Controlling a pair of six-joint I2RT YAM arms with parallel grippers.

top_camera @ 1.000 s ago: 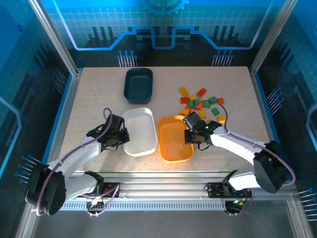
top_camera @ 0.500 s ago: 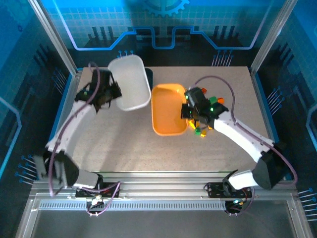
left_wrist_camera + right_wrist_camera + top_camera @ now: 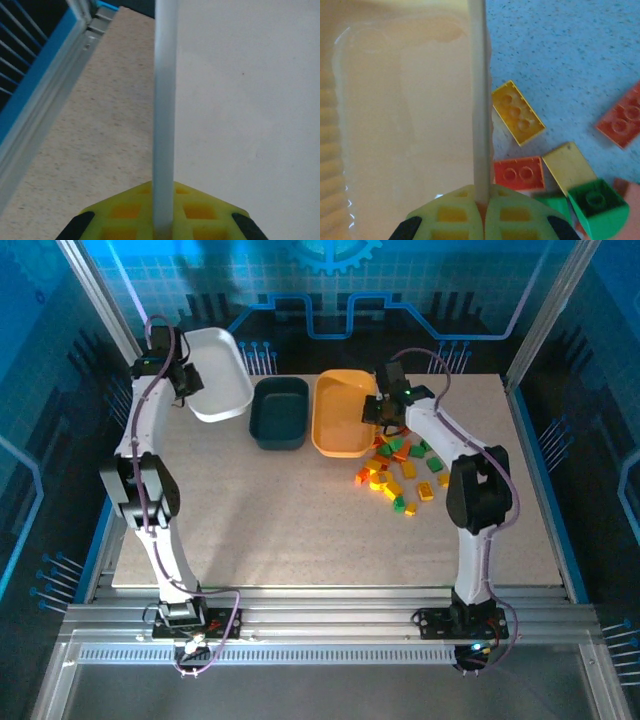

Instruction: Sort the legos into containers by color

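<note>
The legos (image 3: 392, 475) lie in a loose heap of red-orange, yellow and green bricks on the table (image 3: 290, 530), right of centre toward the far side, just beside the near right corner of the orange tub (image 3: 338, 425). The right wrist view shows a few of them close up. A yellow brick (image 3: 517, 112) lies studs down just beside the tub's outer wall, a red-orange brick (image 3: 519, 173) sits nearer the camera, and a green brick (image 3: 595, 202) lies off to the right.

The orange tub is held up in the air at the far edge, side by side with the dark teal tub (image 3: 279, 415) on its left. The white tub (image 3: 222, 385) is further left, tilted over the table's far left corner.

The right gripper (image 3: 481, 207) is pressed together on the orange tub's right wall, one finger inside and one outside. The left gripper (image 3: 163, 220) pinches the white tub's thin rim, with the table's speckled top and a metal frame rail (image 3: 45, 115) beyond it
</note>
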